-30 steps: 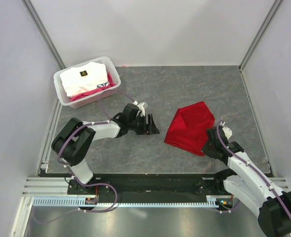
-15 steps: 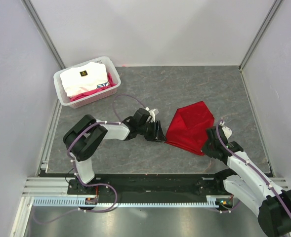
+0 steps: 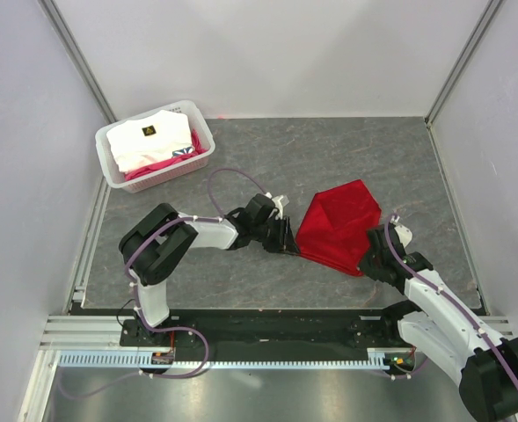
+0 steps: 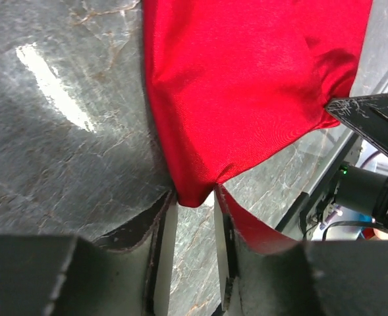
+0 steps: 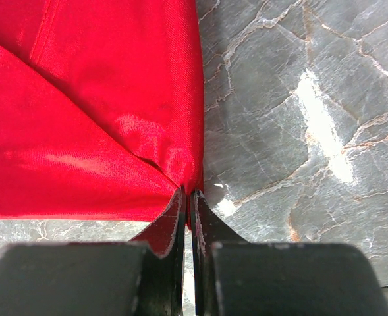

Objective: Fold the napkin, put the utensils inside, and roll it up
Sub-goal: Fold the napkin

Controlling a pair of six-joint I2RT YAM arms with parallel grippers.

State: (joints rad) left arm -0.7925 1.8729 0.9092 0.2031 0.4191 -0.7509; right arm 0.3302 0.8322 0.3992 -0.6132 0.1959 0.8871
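Observation:
The red napkin (image 3: pixel 339 224) lies crumpled and partly folded on the grey table, right of centre. My left gripper (image 3: pixel 290 239) is at its near left corner. In the left wrist view the jaws (image 4: pixel 194 197) stand apart, with the napkin (image 4: pixel 246 85) corner poking between the fingertips and a red reflection on the right finger. My right gripper (image 3: pixel 370 261) is shut on the napkin's near right corner. The right wrist view shows the jaws (image 5: pixel 188 194) pinching the cloth (image 5: pixel 82 118). The spoon is out of view.
A white plastic basket (image 3: pixel 109 163) holding white and pink fabric items stands at the back left. Grey walls and metal frame rails close in the table on three sides. The black base rail runs along the near edge.
My left arm has moved a short way right, to the napkin's left corner. The right arm and its grip have not moved.

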